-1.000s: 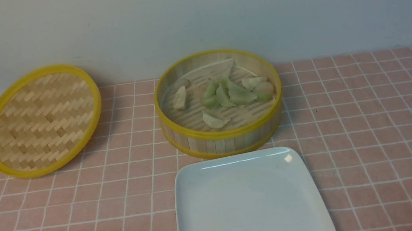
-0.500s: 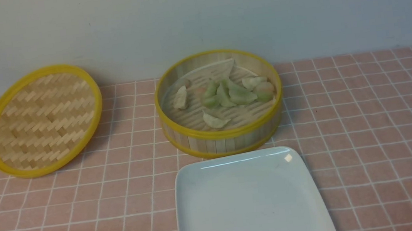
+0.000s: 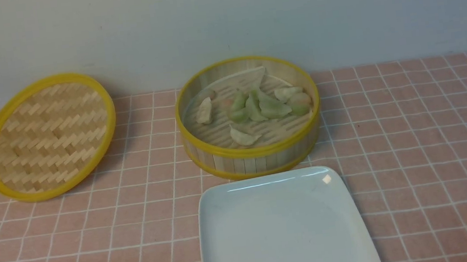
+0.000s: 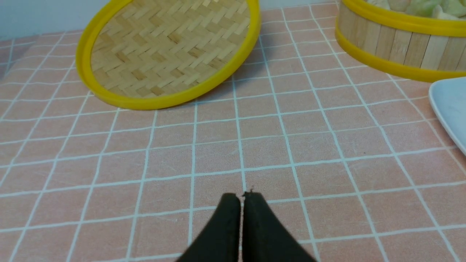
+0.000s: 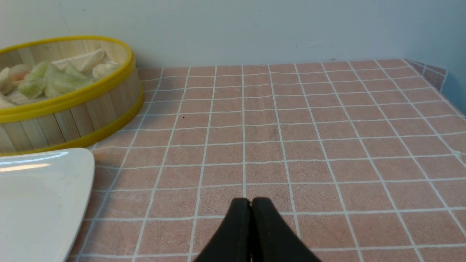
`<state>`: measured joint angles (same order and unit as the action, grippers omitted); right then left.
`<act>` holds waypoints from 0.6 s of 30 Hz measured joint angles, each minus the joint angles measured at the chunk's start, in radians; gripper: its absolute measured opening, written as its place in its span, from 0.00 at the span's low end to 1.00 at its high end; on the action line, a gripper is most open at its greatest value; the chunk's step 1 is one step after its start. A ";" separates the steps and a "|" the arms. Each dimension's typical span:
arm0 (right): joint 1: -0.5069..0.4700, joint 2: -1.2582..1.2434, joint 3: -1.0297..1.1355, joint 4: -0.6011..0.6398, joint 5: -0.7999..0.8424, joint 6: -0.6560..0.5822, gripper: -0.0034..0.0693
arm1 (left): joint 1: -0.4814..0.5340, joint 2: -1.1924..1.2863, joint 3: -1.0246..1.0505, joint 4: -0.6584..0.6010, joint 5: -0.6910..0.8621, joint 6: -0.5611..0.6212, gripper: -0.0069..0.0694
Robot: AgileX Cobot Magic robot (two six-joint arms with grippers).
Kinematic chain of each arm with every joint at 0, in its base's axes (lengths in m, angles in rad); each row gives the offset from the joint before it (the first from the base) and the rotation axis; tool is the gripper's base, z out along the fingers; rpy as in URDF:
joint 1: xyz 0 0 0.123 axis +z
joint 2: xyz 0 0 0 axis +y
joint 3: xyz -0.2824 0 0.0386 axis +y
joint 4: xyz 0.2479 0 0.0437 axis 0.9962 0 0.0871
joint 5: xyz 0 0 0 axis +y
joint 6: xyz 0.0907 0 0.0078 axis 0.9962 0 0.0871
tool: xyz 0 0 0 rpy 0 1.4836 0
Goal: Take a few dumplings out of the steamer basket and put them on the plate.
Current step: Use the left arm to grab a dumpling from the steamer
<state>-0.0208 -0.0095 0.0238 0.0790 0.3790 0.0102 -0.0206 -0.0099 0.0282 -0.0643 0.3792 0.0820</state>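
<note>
Nothing has moved; dumplings (image 3: 257, 108) lie in the steamer basket (image 3: 254, 160) beside the plate (image 3: 284, 230).

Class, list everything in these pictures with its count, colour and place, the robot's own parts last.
steamer basket: one, bamboo with yellow rims, table centre.
dumplings: roughly ten, mostly pale green, some cream or pinkish, all inside the steamer basket.
plate: one, white, just in front of the steamer basket, no dumplings on it.
lid: one, woven bamboo, yellow rim, left of the steamer basket.
tablecloth: one, pink with white grid, under everything.
left gripper: one, black, shut, above bare cloth.
right gripper: one, black, shut, above bare cloth.
</note>
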 joint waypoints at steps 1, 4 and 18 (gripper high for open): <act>0.000 0.000 0.000 -0.001 0.000 -0.003 0.03 | 0.000 0.000 0.000 0.007 0.000 0.001 0.08; 0.000 0.000 0.000 -0.004 0.000 -0.019 0.03 | 0.000 0.000 0.000 0.018 0.001 0.005 0.08; 0.000 0.000 0.006 0.218 -0.157 0.092 0.03 | 0.000 0.000 0.002 -0.118 -0.306 -0.088 0.08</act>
<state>-0.0208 -0.0095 0.0295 0.2971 0.2222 0.1025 -0.0206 -0.0099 0.0303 -0.1826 0.0733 -0.0056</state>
